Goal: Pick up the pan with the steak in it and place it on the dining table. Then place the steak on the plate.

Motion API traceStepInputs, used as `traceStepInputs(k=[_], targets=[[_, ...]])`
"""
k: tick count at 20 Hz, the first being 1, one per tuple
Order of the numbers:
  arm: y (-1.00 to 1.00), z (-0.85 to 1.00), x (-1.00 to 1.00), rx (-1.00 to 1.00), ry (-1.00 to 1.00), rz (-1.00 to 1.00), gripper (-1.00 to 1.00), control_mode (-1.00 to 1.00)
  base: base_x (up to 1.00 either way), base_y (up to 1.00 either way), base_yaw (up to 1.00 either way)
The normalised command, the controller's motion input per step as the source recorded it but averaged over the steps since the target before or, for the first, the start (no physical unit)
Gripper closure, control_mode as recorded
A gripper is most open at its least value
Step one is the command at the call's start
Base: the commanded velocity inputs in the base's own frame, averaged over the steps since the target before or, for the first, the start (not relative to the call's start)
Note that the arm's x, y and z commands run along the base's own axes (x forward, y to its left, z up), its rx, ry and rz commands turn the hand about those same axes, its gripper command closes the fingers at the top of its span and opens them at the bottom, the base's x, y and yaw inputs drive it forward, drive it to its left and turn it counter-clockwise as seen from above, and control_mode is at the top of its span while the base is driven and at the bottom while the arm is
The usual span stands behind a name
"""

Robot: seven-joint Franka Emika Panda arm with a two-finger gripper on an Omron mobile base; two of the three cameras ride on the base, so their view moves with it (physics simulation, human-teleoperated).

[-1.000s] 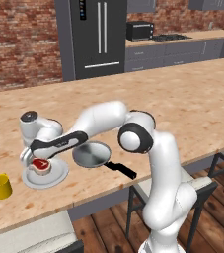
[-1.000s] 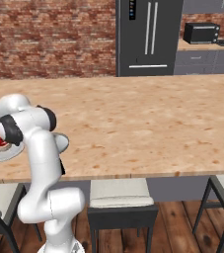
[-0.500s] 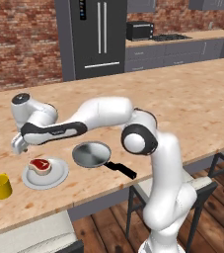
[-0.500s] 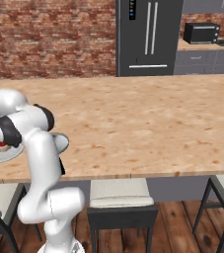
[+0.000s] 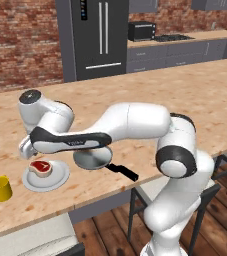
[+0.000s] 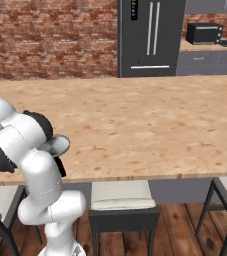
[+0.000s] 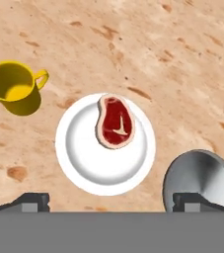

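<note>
So the steak [image 7: 116,122] is lying on the plate [image 7: 84,163], a bit toward one edge of it, and the plate is sitting near the front edge of the dining table [image 5: 185,95]. The gripper [image 7: 111,201] is hanging above the plate with nothing in it, and its two fingertips [image 7: 32,200] are standing wide apart, so it's open. In the left base view the hand [image 5: 27,147] is hovering just over the plate [image 5: 55,179], with the steak [image 5: 40,168] sitting below it.

The pan [image 5: 91,159] is resting empty on the table just beside the plate, its black handle [image 5: 123,171] pointing out toward the front edge. From the hand view the pan [image 7: 202,173] and plate are looking close but not touching.

A yellow mug [image 7: 12,89] is standing on the other side of the plate. Way at the back, a dark fridge [image 5: 97,37] is standing against the brick wall [image 5: 20,45], with a microwave [image 5: 141,31] sitting on the grey counter.
</note>
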Motion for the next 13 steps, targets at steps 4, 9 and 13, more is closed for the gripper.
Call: traceStepInputs(k=[4, 9, 13], targets=[[-0.84, -0.02, -0.96, 0.09, -0.15, 0.00, -1.00, -1.00, 0.00, 0.00, 0.00], [-0.82, -0.04, -0.73, 0.11, -0.12, -0.03, -1.00, -1.00, 0.00, 0.00, 0.00], [-0.27, 0.00, -0.26, 0.06, -0.04, -0.08, -1.00, -1.00, 0.00, 0.00, 0.00]])
